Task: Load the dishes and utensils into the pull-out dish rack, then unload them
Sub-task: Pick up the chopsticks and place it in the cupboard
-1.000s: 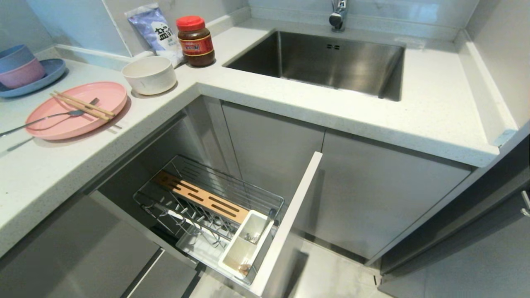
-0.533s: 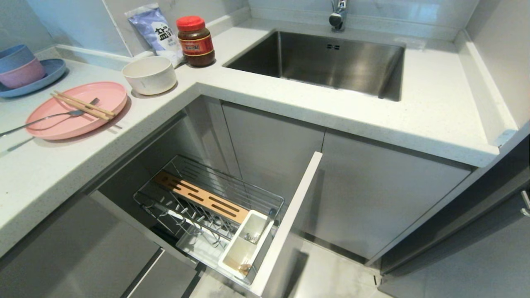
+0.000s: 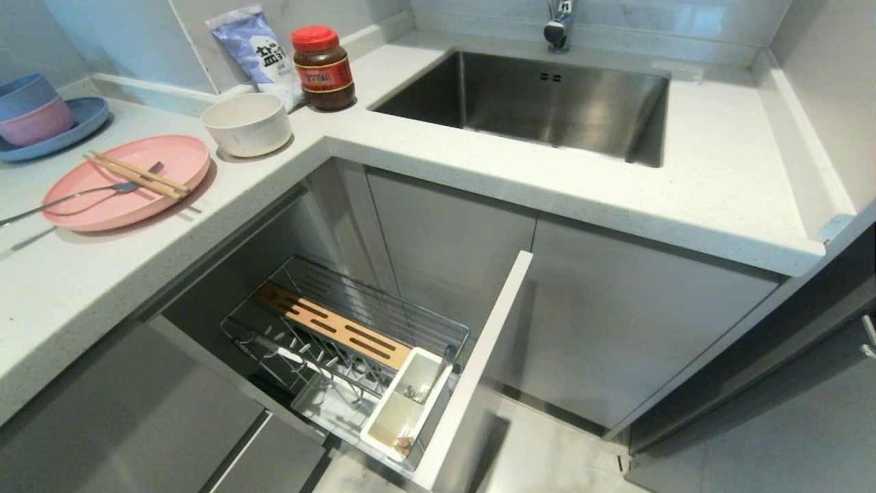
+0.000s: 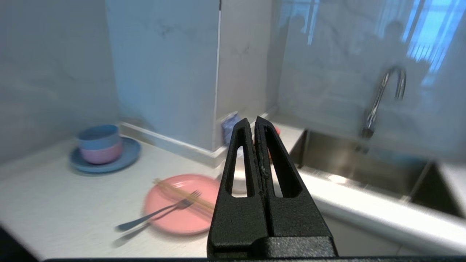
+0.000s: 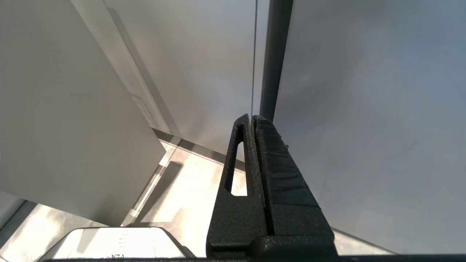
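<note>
A pale-pink plate lies on the left counter with light-wood chopsticks and a silver fork across it. Just behind it stands a cream-white bowl. Below the counter the pull-out dish rack stands open, with its wooden strip, white caddy and grey front panel. Neither arm shows in the head view. In the left wrist view my left gripper is shut and empty, above the counter, pointing over the plate and fork. My right gripper is shut and empty, low beside grey cabinet fronts.
A blue plate with stacked blue and pink bowls sits at the far left. A salt bag and a red-lidded jar stand in the corner. The steel sink with its tap lies to the right.
</note>
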You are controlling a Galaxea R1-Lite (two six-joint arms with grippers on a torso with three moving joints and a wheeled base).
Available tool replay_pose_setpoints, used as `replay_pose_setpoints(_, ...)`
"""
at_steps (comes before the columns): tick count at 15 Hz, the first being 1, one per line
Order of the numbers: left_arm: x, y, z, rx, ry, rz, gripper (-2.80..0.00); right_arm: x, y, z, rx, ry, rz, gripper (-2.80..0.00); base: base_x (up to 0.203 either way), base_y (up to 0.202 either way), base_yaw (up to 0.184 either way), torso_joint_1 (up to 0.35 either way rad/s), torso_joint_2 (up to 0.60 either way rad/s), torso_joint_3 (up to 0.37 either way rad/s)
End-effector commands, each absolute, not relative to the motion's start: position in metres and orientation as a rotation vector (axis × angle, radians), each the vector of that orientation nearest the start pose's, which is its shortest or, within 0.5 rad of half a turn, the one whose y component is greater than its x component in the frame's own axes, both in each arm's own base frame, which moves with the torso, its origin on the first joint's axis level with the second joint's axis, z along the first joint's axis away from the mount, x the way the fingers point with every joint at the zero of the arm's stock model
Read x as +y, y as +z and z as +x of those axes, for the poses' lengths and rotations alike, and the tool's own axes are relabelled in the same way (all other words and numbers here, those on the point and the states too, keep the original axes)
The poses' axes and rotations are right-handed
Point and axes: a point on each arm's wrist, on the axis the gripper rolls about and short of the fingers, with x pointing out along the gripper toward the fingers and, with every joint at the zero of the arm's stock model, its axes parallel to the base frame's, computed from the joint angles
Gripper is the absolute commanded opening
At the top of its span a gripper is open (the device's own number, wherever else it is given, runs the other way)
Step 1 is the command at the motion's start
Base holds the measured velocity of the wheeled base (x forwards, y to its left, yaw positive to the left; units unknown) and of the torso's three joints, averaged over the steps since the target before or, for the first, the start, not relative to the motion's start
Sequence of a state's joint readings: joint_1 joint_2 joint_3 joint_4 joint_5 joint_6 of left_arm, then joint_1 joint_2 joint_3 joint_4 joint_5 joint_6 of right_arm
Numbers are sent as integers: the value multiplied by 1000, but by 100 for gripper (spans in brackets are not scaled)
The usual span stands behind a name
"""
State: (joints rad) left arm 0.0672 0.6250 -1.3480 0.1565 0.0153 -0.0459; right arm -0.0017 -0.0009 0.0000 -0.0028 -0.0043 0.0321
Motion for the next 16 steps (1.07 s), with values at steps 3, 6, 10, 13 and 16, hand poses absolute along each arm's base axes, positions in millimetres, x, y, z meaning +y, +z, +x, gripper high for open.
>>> replay_pose_setpoints(3, 4, 445, 34, -383, 47, -312, -280, 0, 75, -23, -6, -6, 32, -280, 0, 0, 0, 0, 0, 0)
replay_pose_setpoints(6, 7, 445, 96, -247, 25, -532, -280, 0, 75, -23, -5, -6, 32, -280, 0, 0, 0, 0, 0, 0)
replay_pose_setpoints(10, -13, 433, 175, -26, 111, -675, -280, 0, 76, -23, -6, -6, 32, -280, 0, 0, 0, 0, 0, 0)
replay_pose_setpoints(13, -18, 419, 214, 65, 247, -676, -280, 0, 75, -23, -5, -6, 32, -280, 0, 0, 0, 0, 0, 0)
replay_pose_setpoints(16, -20, 399, 238, 195, 345, -620, -280, 0, 76, -23, -7, -6, 32, -280, 0, 0, 0, 0, 0, 0)
